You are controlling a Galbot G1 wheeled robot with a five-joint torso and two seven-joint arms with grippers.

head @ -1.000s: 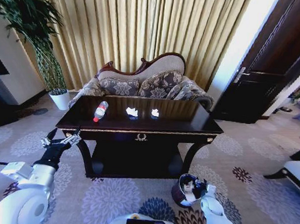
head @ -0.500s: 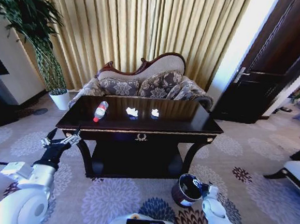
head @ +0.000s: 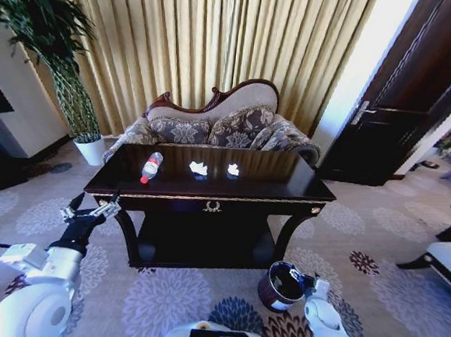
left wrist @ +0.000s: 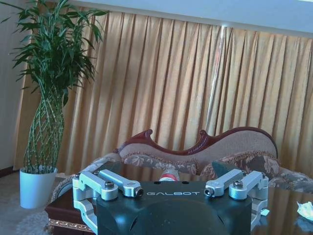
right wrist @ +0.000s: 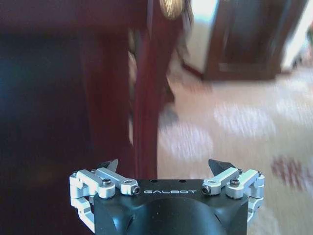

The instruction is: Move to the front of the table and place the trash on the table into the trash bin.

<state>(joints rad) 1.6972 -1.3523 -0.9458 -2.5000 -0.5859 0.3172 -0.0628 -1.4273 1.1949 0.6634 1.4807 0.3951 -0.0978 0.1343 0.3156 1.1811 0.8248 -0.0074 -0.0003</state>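
The remaining trash lies on the table (head: 278, 190), one piece already in the bin: a bottle (head: 151, 166) toward the far left and two paper wads (head: 199, 167) (head: 233, 169) near the middle. The trash bin (head: 280, 286) stands on the carpet by the table's near right leg. The left gripper (head: 91, 205) hovers just off the near left corner, jaws spread and empty. The right gripper (head: 307, 281) sits beside the bin's rim, jaws likewise spread. The approach looks finished; collecting is under way. The next move calls for the right arm to rise above the tabletop and reach for the next piece
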